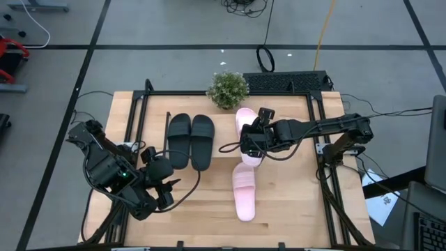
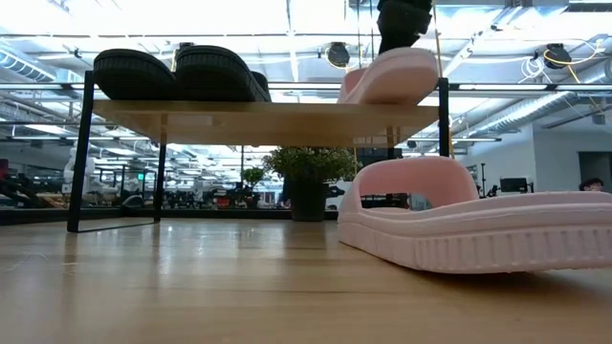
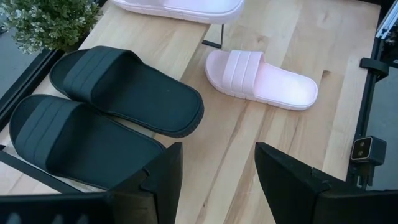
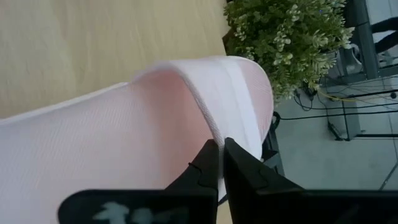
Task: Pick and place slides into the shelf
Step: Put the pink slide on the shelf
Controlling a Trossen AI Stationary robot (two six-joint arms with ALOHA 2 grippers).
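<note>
From above, your right gripper (image 1: 252,141) is out over the shelf (image 1: 223,150), fingers pinched together on a pink slide (image 1: 244,120) near the shelf's far right corner, just beside the potted plant (image 1: 228,89). The black pair (image 1: 189,139) already sits on the shelf's left half. The other pink slide (image 1: 244,193) lies on the table (image 1: 293,209), off the shelf's right front corner.

At table height, that first pink slide (image 2: 390,76) tilts on the shelf's right edge (not lying flat yet), while the last one (image 2: 478,222) waits on the tabletop.

Your left wrist view shows the left gripper (image 3: 216,180) partly open and empty, parked back near the table's front left corner.

Your right wrist view confirms the fingers (image 4: 219,169) nipping the pink strap.

By my reckoning: two placed, one being set, one left.
</note>
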